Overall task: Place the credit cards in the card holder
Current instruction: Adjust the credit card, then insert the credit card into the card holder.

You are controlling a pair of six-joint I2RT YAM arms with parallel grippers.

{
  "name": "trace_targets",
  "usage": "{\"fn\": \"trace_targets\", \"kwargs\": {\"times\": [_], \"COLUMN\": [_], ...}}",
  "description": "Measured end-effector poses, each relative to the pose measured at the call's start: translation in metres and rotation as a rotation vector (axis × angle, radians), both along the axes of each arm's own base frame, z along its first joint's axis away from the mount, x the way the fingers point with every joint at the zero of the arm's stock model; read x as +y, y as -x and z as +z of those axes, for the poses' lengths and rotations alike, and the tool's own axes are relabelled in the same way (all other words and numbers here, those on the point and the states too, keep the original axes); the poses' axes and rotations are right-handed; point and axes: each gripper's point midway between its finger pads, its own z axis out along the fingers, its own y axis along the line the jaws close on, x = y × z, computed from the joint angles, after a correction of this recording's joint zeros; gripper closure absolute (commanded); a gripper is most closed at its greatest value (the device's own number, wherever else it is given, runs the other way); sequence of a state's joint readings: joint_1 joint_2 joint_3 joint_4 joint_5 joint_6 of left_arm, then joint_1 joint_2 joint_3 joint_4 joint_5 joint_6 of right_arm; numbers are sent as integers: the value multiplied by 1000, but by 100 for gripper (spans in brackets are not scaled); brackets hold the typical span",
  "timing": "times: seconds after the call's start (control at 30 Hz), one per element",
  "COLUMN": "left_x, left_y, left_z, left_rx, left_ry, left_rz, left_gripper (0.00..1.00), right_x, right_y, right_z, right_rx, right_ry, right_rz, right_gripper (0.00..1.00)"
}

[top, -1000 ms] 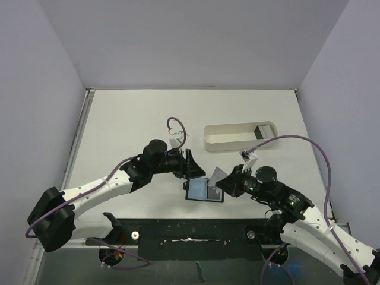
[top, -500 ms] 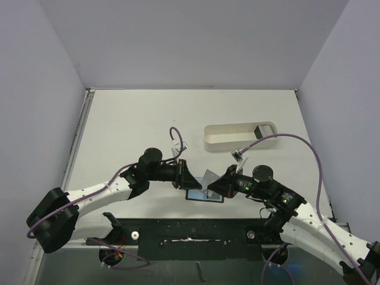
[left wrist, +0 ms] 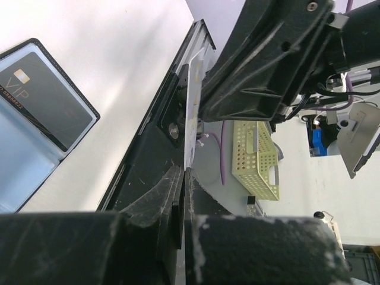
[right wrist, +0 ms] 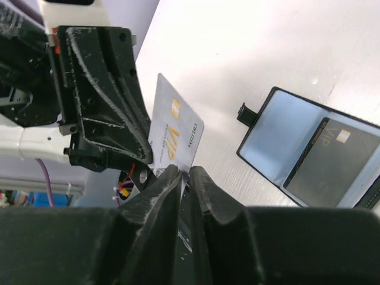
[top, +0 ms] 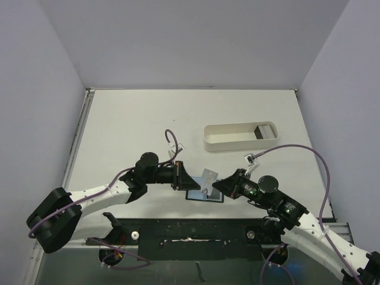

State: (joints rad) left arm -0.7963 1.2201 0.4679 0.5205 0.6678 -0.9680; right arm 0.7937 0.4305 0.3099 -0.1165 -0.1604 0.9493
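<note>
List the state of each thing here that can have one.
card holder, open flat on the table.
dark card, tucked in a holder pocket.
pale card, in the air, not in the holder.
left gripper, shut on pale card.
right gripper, fingers flank the pale card's corner; grip unclear.

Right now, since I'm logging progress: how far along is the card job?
Done: one dark card sits in the open card holder. In hand: a pale card, left gripper shut on it, right gripper at its edge. Left: slotting that card in.
</note>
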Motion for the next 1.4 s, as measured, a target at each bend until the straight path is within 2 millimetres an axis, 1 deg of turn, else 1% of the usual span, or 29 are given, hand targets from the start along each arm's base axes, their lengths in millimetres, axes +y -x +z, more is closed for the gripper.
{"fn": "trace_targets", "kwargs": {"times": [0.1,0.23,0.27,0.33,0.37,0.4,0.47,0.53,0.6,0.73,0.87,1.07,1.17,1.3,1.4], "left_x": [0,2,3,4,4,5,7,9,12,19,29,37,41,46,48], "left_y": [-1,-4,-4,-5,-6,-7,-10,-12,-15,-21,-27,-33,-34,-35,-36], "left_z": [0,-4,-5,-6,-7,-9,-13,-18,-24,-37,-57,-80,-97,-117,-125], "left_rx": [10,25,29,33,35,37,40,48,55,54,50,46,63,86,95], "left_ry": [7,3,3,5,4,0,-9,-24,-46,-105,-194,-281,-336,-400,-427], "left_rz": [9,28,33,41,47,54,70,90,111,161,217,256,264,276,283], "left_gripper": [100,99,95,91,87,77,66,59,56,56,59,67,72,77,80], "right_x": [0,2,2,3,3,4,4,4,3,-2,-8,-19,-23,-26,-27], "right_y": [-2,-6,-6,-7,-8,-8,-8,-8,-9,-10,-9,-10,-12,-14,-18], "right_z": [-10,-8,-8,-8,-7,-7,-7,-8,-9,-18,-39,-82,-95,-107,-109], "right_rx": [39,47,45,42,39,35,31,31,29,42,84,199,241,281,298], "right_ry": [-6,-20,-24,-27,-30,-34,-39,-39,-35,0,77,234,281,310,305], "right_rz": [-25,-39,-39,-40,-40,-39,-39,-40,-43,-65,-81,-103,-110,-110,-110], "right_gripper": [99,100,100,100,100,100,100,100,100,100,100,100,100,100,100]}}
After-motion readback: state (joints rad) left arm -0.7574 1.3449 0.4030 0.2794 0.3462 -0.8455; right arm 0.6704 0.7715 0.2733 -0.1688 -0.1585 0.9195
